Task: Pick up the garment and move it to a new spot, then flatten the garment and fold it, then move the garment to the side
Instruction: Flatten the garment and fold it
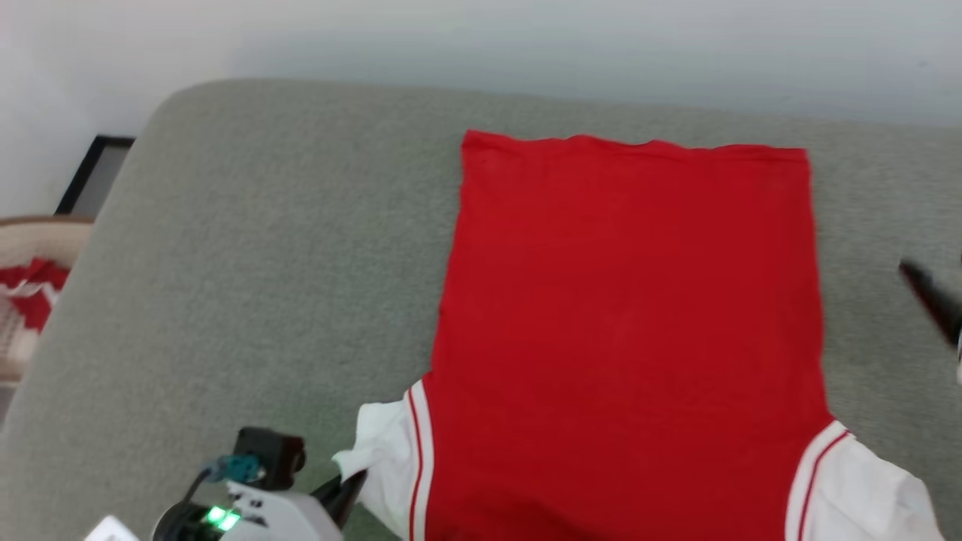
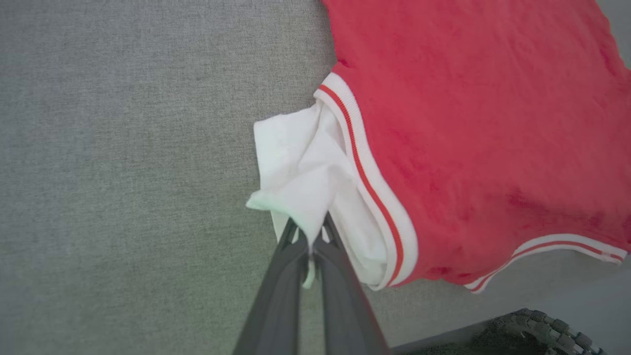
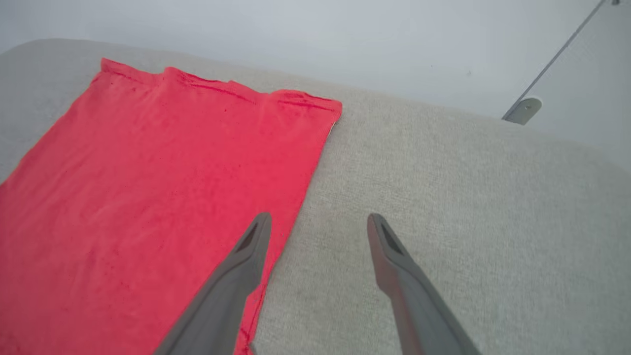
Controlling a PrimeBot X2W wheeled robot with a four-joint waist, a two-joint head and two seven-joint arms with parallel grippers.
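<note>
Where the garment (image 1: 631, 323) lies flat on the grey cushion (image 1: 248, 285), right of centre in the head view, its long axis runs away from the robot: hem at the far end, white sleeves at the near end. The left gripper (image 2: 310, 236) is clenched on the bunched left sleeve (image 2: 300, 167). The right gripper (image 3: 320, 222) is spread wide and empty, above the cushion just beside the garment's right edge. Beyond the cushion's left edge stands a pale basket (image 1: 37, 233) holding red-and-white cloth (image 1: 26, 289); a black frame (image 1: 90, 173) shows behind it.
</note>
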